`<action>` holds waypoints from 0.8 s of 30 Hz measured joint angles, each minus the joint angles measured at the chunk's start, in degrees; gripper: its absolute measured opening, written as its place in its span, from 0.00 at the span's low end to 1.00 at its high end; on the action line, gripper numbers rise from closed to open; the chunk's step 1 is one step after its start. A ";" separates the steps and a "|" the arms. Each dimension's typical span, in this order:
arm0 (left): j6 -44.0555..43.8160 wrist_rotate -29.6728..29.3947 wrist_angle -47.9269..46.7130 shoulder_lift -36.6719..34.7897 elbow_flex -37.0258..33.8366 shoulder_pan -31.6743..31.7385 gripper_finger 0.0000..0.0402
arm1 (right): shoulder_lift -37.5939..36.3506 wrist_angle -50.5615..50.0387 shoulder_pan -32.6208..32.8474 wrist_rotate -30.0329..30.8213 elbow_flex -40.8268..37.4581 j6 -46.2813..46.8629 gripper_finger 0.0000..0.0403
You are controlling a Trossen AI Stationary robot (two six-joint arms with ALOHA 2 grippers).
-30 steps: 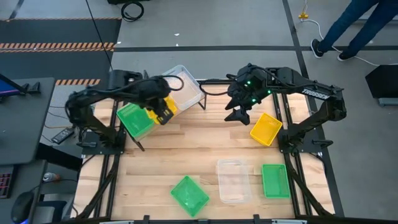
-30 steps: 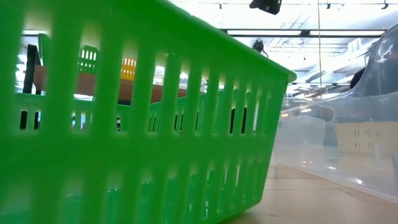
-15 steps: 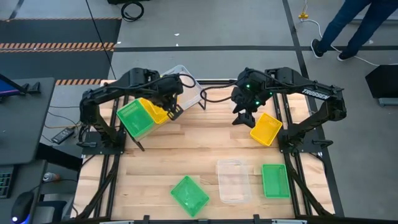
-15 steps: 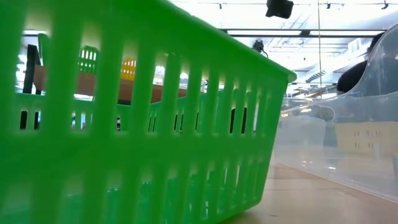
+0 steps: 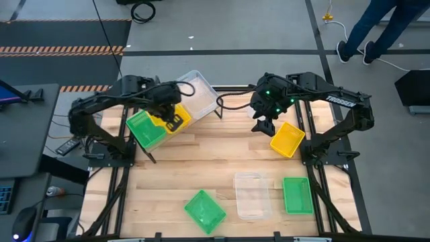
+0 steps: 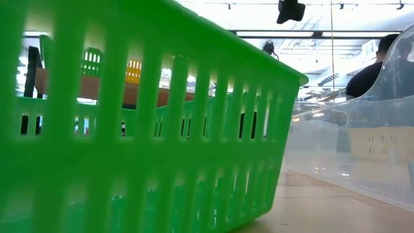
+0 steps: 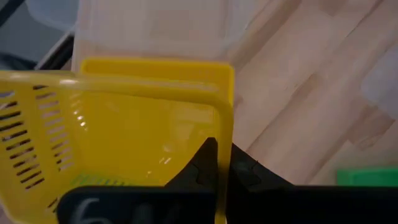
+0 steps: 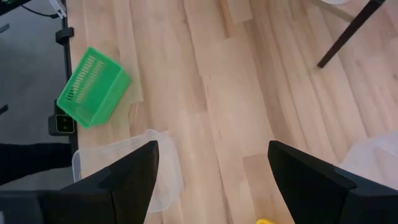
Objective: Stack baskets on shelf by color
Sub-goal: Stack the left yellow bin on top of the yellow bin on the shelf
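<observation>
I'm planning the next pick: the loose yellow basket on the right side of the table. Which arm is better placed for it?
The right. Its gripper hangs open right beside that yellow basket, holding nothing. The left gripper is far across at the shelf, shut on another yellow basket.

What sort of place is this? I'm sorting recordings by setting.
Probably a robotics lab or workshop, not a home. A slatted wooden table on a black frame stands on a grey floor with striped hazard tape and loose cables; a person stands nearby, and long ceiling lights show in the low view.
</observation>
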 joint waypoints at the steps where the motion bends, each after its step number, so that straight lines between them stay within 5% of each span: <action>1: -0.15 -0.04 -0.31 -0.64 -0.50 0.00 0.02 | 0.00 0.08 -0.26 0.12 0.00 -0.09 0.76; 24: -1.84 1.35 1.98 2.30 -4.45 -0.42 0.02 | -0.02 1.04 -3.18 1.11 0.00 -0.08 0.76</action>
